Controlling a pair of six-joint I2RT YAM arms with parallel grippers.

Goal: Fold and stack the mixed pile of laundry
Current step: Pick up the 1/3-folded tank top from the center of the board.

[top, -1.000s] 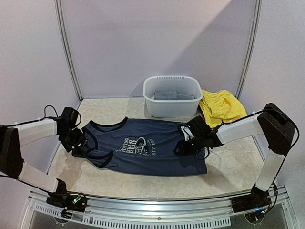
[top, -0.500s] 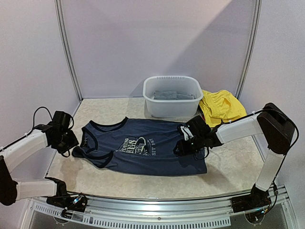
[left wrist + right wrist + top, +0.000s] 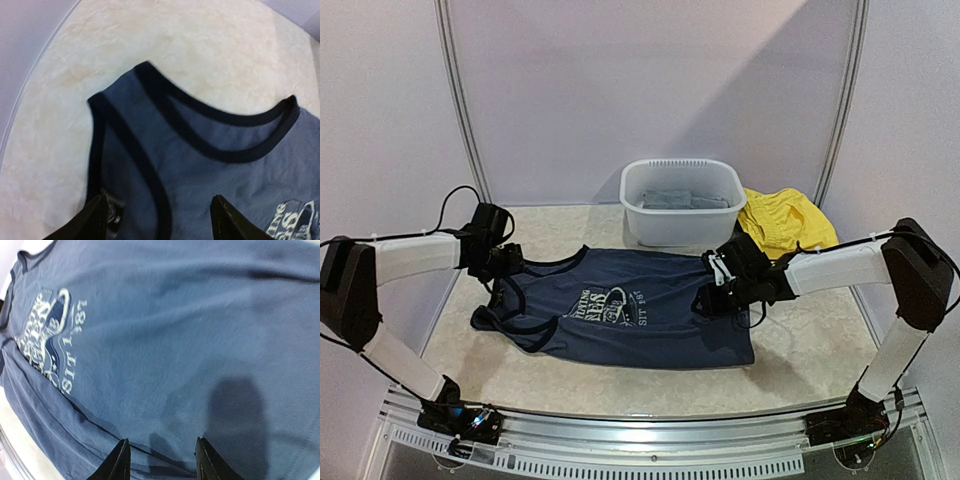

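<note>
Table (image 3: 820,345): mottled cream top.
Navy tank top (image 3: 655,335): spread flat at the centre, neck to the left, darker binding at the openings. White chest print (image 3: 47,337): digits "187" legible, other lettering unclear.
Left gripper (image 3: 159,200): fingers wide apart over the shoulder end, nothing between them.
Right gripper (image 3: 161,442): narrower gap, over the body, nothing held.
White basin (image 3: 680,228): behind the top, grey cloth (image 3: 675,198) inside.
Yellow garment (image 3: 785,225): crumpled, just beside the basin's right.

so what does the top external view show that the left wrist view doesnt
Only top external: the white basin with grey cloth inside, the yellow garment beside it, and the right gripper over the navy tank top. Only left wrist: the dark neckline and armhole binding up close. Both: the navy tank top flat on the table, with the left gripper open at its shoulder.
</note>
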